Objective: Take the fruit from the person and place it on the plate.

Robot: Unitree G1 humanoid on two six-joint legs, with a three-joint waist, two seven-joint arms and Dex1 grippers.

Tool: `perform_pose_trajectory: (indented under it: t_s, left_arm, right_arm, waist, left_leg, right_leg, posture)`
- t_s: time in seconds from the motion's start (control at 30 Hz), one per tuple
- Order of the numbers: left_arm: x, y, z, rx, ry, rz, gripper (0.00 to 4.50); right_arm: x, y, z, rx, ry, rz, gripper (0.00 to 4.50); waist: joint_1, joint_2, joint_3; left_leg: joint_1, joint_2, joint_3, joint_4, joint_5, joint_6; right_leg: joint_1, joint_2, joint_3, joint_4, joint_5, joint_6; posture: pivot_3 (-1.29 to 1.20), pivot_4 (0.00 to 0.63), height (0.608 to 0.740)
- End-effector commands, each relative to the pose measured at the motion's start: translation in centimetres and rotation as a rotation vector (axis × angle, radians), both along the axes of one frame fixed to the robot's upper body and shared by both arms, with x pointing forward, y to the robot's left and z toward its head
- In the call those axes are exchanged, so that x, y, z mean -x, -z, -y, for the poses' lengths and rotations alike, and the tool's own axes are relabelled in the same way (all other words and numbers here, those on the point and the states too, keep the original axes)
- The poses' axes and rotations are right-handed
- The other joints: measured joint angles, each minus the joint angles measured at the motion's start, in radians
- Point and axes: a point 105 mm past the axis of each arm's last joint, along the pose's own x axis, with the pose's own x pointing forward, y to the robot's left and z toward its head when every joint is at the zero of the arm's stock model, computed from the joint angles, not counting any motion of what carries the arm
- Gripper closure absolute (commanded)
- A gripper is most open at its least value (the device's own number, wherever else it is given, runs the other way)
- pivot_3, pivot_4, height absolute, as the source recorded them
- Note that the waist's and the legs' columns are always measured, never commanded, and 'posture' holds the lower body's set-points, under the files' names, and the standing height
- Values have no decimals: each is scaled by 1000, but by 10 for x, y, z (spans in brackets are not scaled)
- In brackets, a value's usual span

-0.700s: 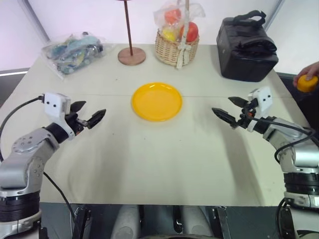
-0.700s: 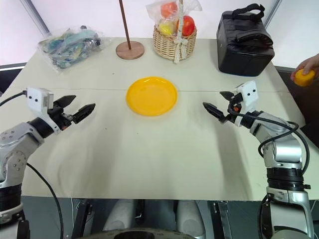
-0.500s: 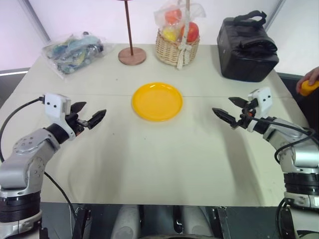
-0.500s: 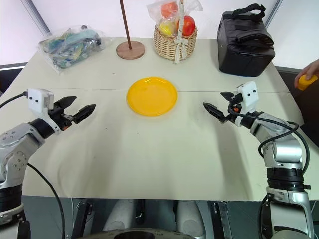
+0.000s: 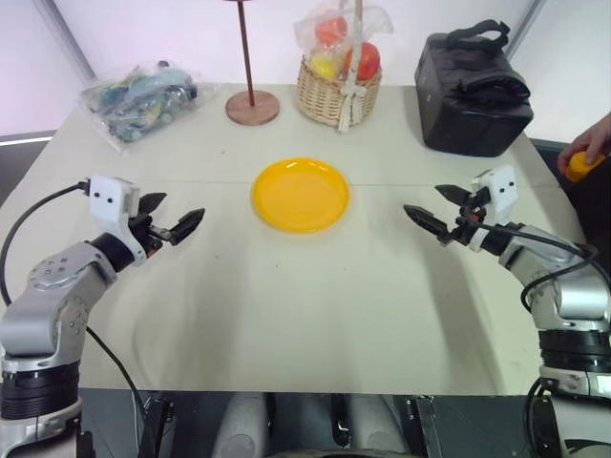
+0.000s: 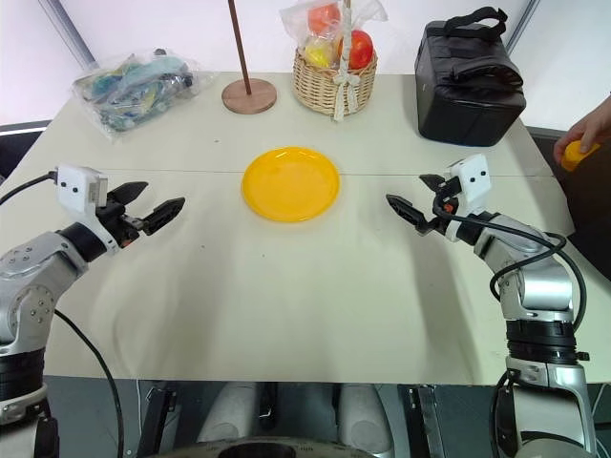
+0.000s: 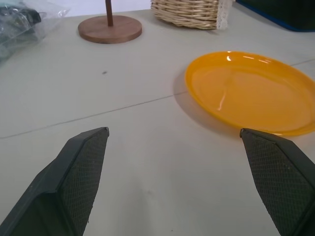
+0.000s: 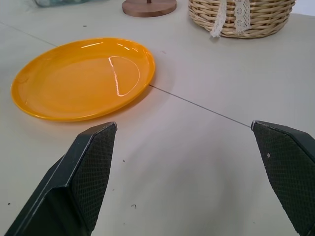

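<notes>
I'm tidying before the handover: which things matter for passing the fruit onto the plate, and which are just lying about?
Job in hand:
- fruit, held in the person's hand off the table's right edge
- plate, bare
- right tool, open, nearest the fruit

Lying about:
- wicker basket
- black bag
- plastic bag
- wooden stand

I'm looking at what reads as a lab or demo room set up for trials, not a home. A plain beige table stands against bare white wall panels at the top of the frame. Along its far edge sit staged props: a wicker basket of plastic-wrapped fruit, a wooden stand, a clear bag of odds and ends at upper left, and a black equipment case at upper right.
</notes>
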Motion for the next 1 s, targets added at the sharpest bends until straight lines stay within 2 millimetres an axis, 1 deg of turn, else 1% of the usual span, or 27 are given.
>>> perform_pose_trajectory:
  t_s: [0.03,0.47,0.7,1.0]
  left_arm:
    - [0,-14,-1,-17,-2,56,33]
    - [1,-19,-4,-16,-8,70,33]
    - [1,-19,-7,-21,-18,74,33]
    - [-2,-15,-4,-25,-3,68,33]
  right_arm:
    - [-2,-16,-6,-13,-16,61,0]
    - [-8,-16,-15,-20,-33,66,0]
    - [-7,-17,-19,-21,-40,68,0]
    - [-5,-15,-15,-17,-36,62,0]
  waist:
    - [0,0,0]
    - [0,0,0]
    - [0,0,0]
    - [0,0,0]
  left_leg:
    - [0,0,0,0,0,0]
    - [0,0,0,0,0,0]
    - [0,0,0,0,0,0]
    - [0,0,0,0,0,0]
  right_leg:
    - [0,0,0,0,0,0]
    - [0,0,0,0,0,0]
    - [0,0,0,0,0,0]
    - [0,0,0,0,0,0]
  posture:
    - [0,150,740]
    - [0,150,740]
    - [0,150,740]
    - [0,150,740]
